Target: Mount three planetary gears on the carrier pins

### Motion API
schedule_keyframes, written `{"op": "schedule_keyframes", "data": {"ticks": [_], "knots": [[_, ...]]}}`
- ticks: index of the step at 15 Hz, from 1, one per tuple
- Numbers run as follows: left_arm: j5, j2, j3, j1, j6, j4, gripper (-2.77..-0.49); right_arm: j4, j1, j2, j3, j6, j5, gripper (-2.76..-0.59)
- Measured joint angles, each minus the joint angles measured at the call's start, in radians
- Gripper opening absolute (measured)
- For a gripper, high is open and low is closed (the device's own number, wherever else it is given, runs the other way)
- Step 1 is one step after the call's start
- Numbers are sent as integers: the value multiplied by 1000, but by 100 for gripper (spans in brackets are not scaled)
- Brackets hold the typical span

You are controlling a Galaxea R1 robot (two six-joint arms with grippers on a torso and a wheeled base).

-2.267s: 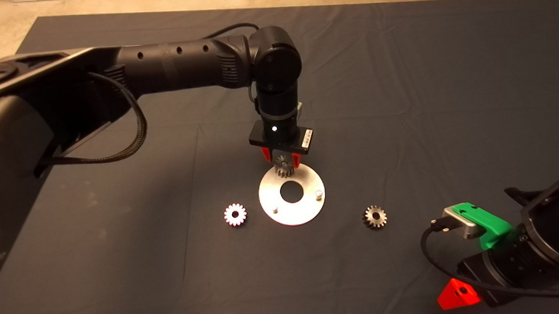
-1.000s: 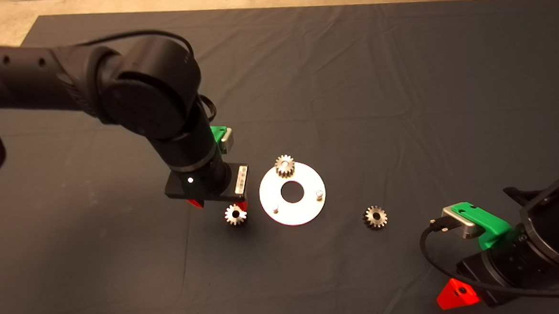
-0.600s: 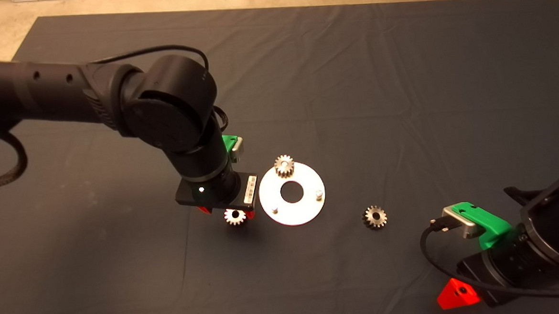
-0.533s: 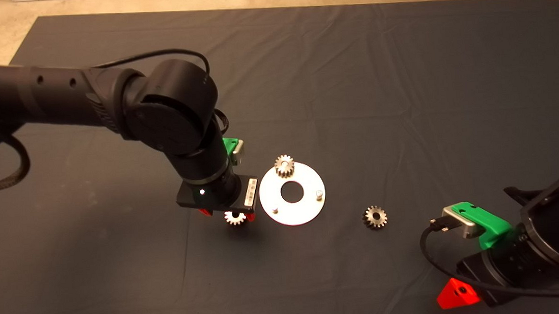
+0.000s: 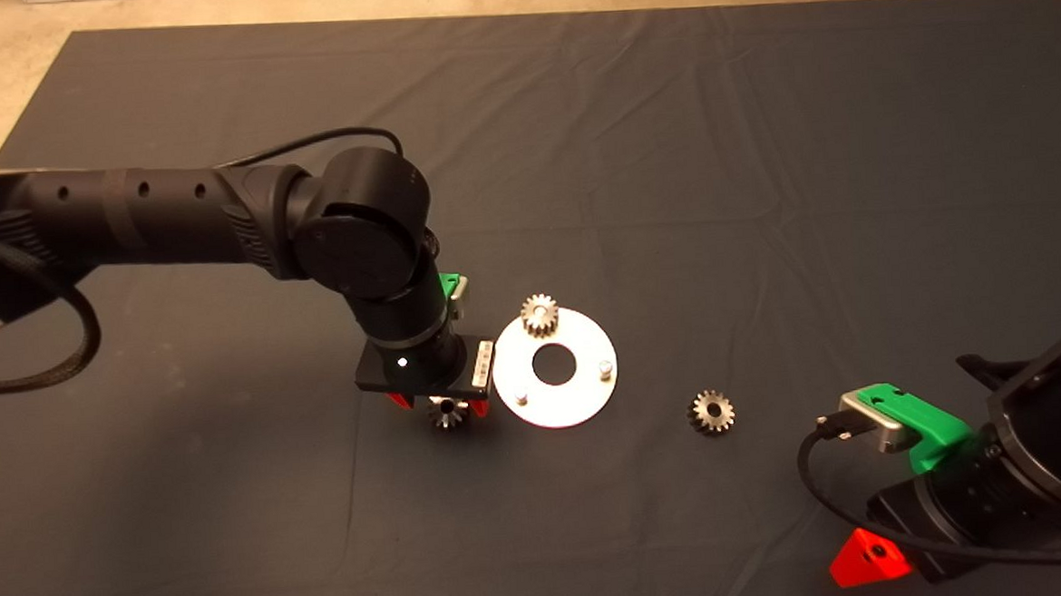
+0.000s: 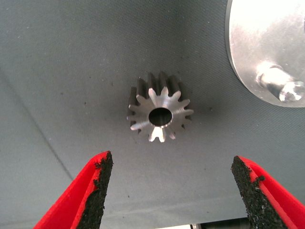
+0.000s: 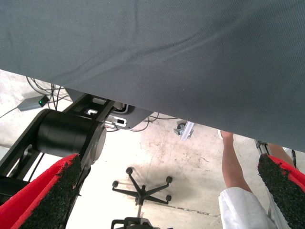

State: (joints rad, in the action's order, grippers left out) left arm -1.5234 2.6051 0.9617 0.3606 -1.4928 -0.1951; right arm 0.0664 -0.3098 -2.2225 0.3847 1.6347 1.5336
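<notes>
Left tool hovers part open over loose gear beside disc.

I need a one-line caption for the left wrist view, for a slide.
Open left gripper poised over a loose planetary gear on the mat, beside the carrier disc and one bare pin.

Head view dim, warm cast; worktop mat dark w/ soft crease shading. Disc glares near-white. Left arm throws a faint shadow under the gear. Left wrist view brighter, gear sharp, strong glare on disc & pin. Right wrist view: floor washed out.
</notes>
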Motion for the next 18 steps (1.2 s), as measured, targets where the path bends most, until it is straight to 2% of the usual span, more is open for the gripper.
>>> {"op": "schedule_keyframes", "data": {"ticks": [8, 11, 15, 18], "knots": [[0, 2, 34, -30, 36, -6, -151, 0, 0, 0, 0, 0, 0, -60], [0, 2, 44, -33, 53, -8, -151, 0, 0, 0, 0, 0, 0, -60], [0, 2, 61, -67, 85, -9, -137, 0, 0, 0, 0, 0, 0, -60], [0, 2, 75, -70, 91, -11, -137, 0, 0, 0, 0, 0, 0, -60]]}}
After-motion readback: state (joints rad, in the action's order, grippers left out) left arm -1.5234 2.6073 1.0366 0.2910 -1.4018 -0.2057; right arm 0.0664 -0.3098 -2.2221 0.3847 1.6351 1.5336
